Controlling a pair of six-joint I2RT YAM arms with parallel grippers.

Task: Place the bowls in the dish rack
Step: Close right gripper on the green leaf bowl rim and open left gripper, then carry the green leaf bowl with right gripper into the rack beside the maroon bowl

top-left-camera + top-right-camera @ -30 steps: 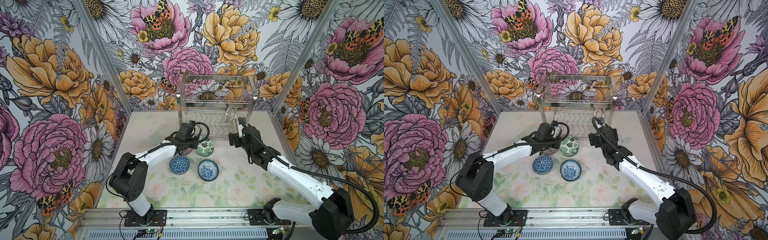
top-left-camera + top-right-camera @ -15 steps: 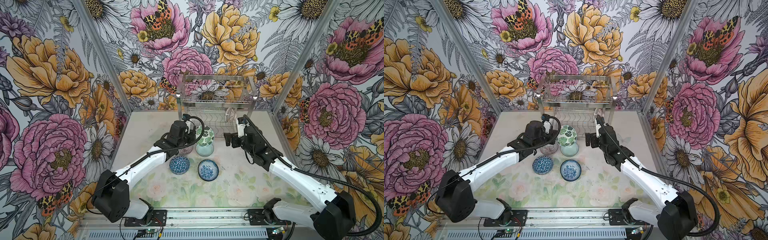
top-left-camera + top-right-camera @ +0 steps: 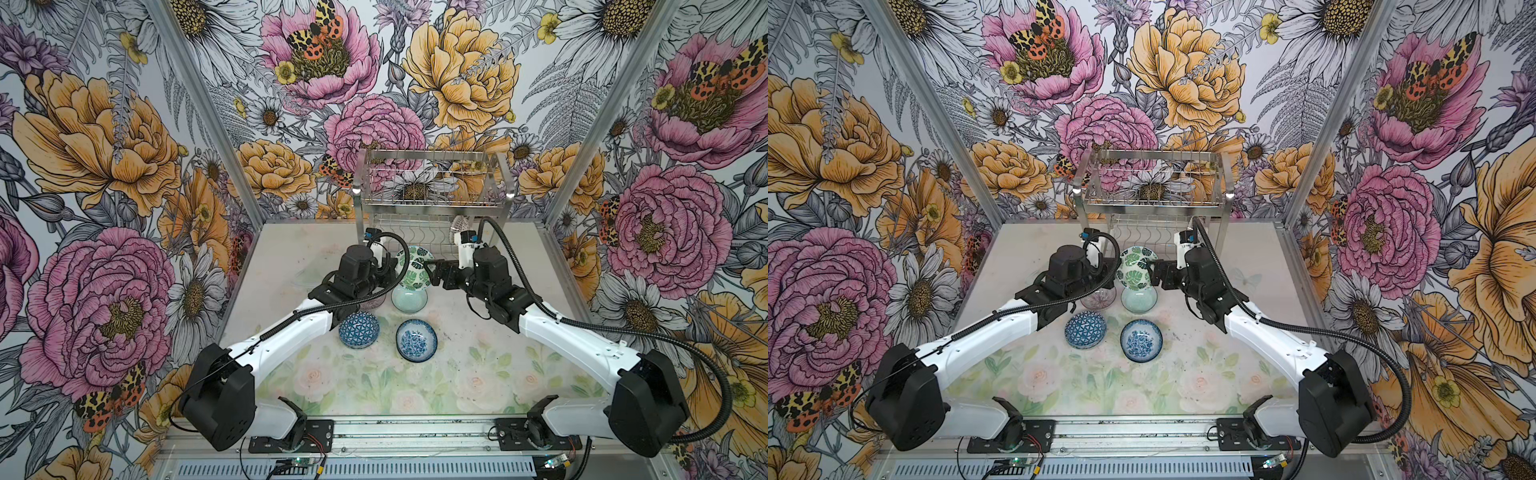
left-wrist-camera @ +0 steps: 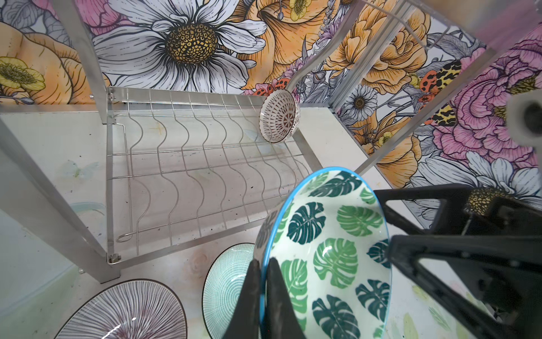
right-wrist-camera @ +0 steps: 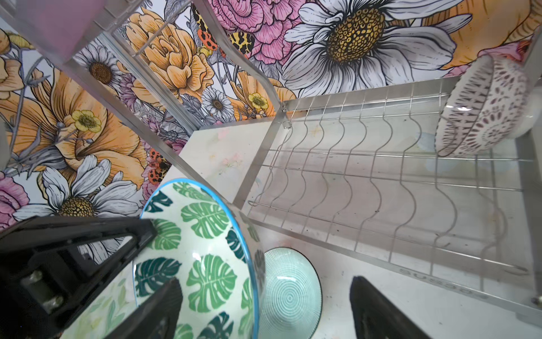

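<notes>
Now raised and tipped on edge since a second ago, the leaf bowl hangs before the rack (lattice bowl already slotted). Left gripper pinches its rim; right gripper, jaws apart, has closed in around it, so a handover seems likely.

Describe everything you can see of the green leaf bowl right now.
The green leaf bowl is glossy white ceramic with light and dark green leaves inside and a blue rim. It is off the table, tipped on edge, in front of the dish rack's lower tier, near the pale celadon bowl. The left claw pinches its rim; the right claw's open jaws straddle the far rim without gripping.
</notes>
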